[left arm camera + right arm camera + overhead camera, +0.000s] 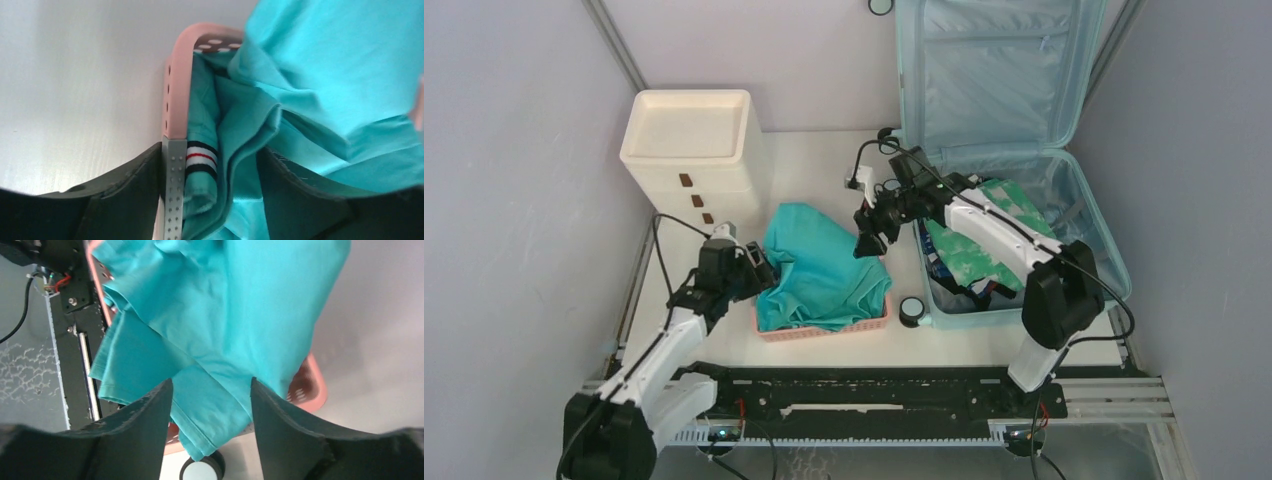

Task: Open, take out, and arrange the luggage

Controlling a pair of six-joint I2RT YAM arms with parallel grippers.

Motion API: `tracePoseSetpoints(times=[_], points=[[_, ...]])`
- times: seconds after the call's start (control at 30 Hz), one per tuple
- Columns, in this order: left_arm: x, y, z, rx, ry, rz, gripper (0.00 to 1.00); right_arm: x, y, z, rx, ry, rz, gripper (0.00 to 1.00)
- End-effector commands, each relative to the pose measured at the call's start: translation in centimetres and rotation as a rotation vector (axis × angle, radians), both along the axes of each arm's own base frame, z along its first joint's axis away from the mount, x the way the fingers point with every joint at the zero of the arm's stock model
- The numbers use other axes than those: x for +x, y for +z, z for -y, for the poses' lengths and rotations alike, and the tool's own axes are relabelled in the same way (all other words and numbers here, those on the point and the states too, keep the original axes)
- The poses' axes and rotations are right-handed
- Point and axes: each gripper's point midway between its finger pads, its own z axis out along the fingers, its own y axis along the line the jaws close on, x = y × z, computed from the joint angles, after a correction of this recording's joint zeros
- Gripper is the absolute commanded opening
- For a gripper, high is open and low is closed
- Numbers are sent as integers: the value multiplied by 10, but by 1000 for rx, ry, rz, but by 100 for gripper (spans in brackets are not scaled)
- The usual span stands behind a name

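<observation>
— Right gripper (870, 238) hangs spread above the pink basket's (824, 331) far right corner, seen from overhead, pinching nothing. The luggage (994, 70) lies open just right of the basket, not yet emptied.
— Left wrist view?
— Left gripper (212, 160) straddles the basket's left rim, a fold of teal shirt (325, 65) between the jaws; not clamped.
— Right wrist?
— Wide fingers (145, 430), shirt spilling over the rim below. Closing on plastic and cloth together could drag the whole basket.

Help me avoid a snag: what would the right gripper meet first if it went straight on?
The right gripper would likely meet the teal garment draped over the pink basket, though depth is unclear.
</observation>
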Motion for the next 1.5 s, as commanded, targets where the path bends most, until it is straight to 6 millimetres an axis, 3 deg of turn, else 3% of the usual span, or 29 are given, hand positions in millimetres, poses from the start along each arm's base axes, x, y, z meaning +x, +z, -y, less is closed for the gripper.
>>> tracePoseSetpoints(times=[0.0,0.17,0.3,0.4,0.57,0.73,0.97,1.07,1.13,1.17,1.2,1.33,1.47], points=[[12,53,-8,9,37,185,74,7,70,-25,203,89,165,70],[8,96,-20,61,28,352,82,38,75,-41,243,29,109,76],[3,122,-4,43,-104,489,92,52,72,-47,271,4,123,76],[7,132,3,44,-154,533,93,65,60,-54,268,-12,98,79],[15,139,9,33,-178,519,91,84,36,-69,248,-54,-42,79],[10,134,10,23,-183,517,91,106,12,-82,239,-122,-98,80],[2,132,7,13,-165,528,90,105,-12,-103,209,-115,-149,78],[1,132,6,17,-160,526,90,96,-8,-108,229,-74,-167,68],[0,132,6,18,-159,523,90,87,3,-107,267,-40,-161,46],[0,132,6,15,-161,522,90,85,19,-105,301,-25,-126,37],[1,131,7,13,-162,520,90,81,26,-103,320,-15,-104,32],[3,135,9,7,-167,531,89,59,48,-90,366,47,1,17],[7,145,12,-7,-179,550,89,32,49,-79,351,97,26,6]])
